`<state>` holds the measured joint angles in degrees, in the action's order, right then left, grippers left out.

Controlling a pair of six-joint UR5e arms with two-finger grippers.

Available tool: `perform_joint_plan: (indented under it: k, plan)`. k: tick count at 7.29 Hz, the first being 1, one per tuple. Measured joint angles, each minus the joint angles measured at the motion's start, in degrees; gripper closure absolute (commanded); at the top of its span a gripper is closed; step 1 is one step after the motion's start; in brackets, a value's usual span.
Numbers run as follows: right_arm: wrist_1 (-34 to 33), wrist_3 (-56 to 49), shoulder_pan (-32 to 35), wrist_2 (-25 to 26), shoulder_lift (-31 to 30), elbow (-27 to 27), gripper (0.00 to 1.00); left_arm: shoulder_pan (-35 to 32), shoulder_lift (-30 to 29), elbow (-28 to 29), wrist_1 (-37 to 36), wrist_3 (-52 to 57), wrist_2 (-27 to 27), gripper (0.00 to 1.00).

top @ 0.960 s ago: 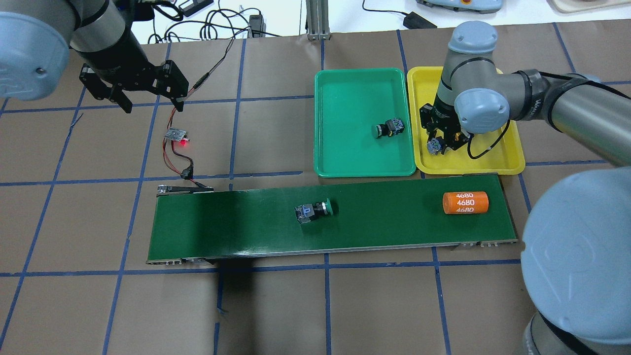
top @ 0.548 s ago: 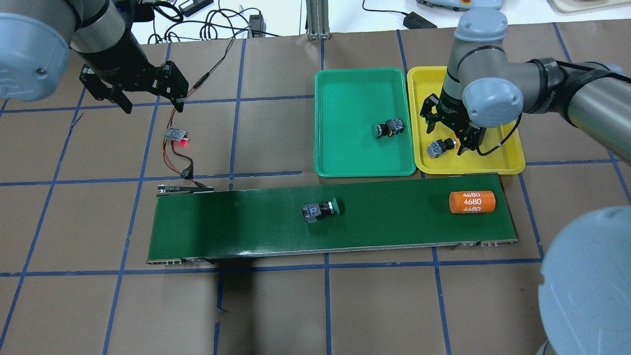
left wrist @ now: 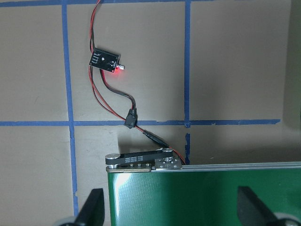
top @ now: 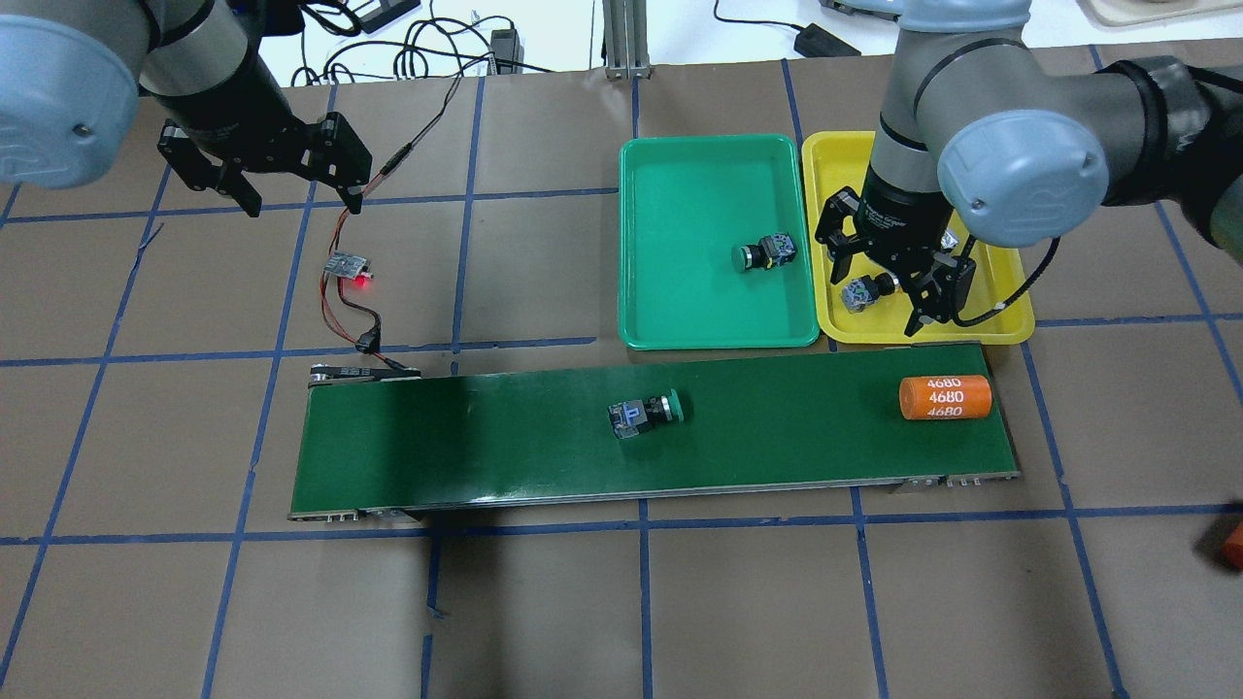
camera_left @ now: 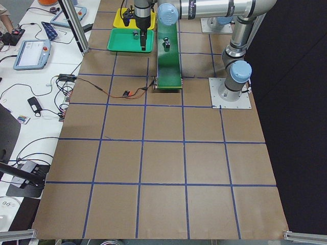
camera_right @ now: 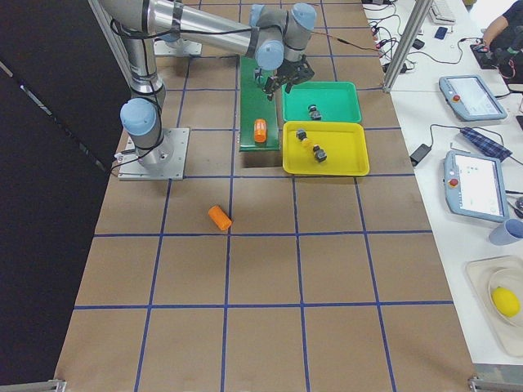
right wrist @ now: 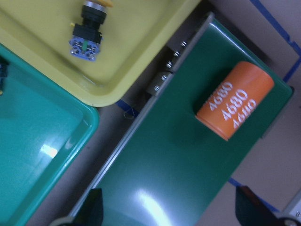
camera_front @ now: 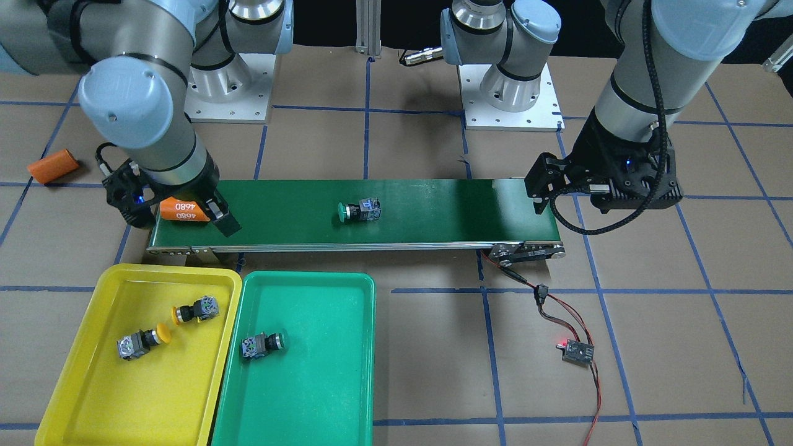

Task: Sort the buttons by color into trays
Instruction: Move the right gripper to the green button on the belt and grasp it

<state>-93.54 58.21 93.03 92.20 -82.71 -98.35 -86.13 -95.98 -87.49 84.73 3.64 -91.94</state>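
The yellow tray (camera_front: 74,378) holds two yellow-capped buttons (camera_front: 195,310) (camera_front: 141,342); one of them (right wrist: 87,30) shows in the right wrist view. The green tray (top: 680,165) holds one green-capped button (top: 764,252). A second green-capped button (top: 646,413) lies on its side mid-way along the dark-green conveyor belt (top: 466,447). My right gripper (top: 879,296) hovers open and empty over the right half of the belt. My left gripper (top: 303,204) hangs open and empty beyond the belt's left end.
An orange cylinder marked 4680 (top: 944,398) rests at the belt's right end. Another orange cylinder (camera_front: 52,166) lies on the paper near the right arm's base. A small circuit board with red wires (top: 350,264) sits under the left gripper. Cables lie at the far edge.
My right gripper opened, left a yellow-capped button in the yellow tray and rose away from it. The green-capped button and orange cylinder on the belt drifted right. My left gripper barely moved.
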Motion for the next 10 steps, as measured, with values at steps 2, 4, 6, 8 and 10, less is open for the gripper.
perform_joint_plan:
  k: [2, 4, 6, 8, 10]
  plan:
    - [-0.36, 11.24, 6.48, -0.21, -2.03, -3.32, 0.00, 0.00, 0.30, 0.02, 0.00, 0.08, -0.10, 0.00]
    - [-6.41, 18.02, 9.94, -2.60, -1.80, -7.24, 0.00, 0.00, 0.68, -0.07, 0.00, 0.21, 0.00, 0.00]
    - [-12.36, 22.94, 10.52, -8.39, -1.29, -10.03, 0.00, -0.02, 1.07, -0.19, 0.00, 0.41, 0.03, 0.00]
    - [-18.65, 24.64, 10.60, -9.99, -1.45, -14.51, 0.00, -0.08, 1.33, -0.19, -0.04, 0.53, 0.01, 0.00]
    - [-21.15, 24.92, 11.41, -10.18, -1.08, -16.65, 0.00, -0.08, 1.72, -0.39, -0.02, 0.66, 0.01, 0.00]
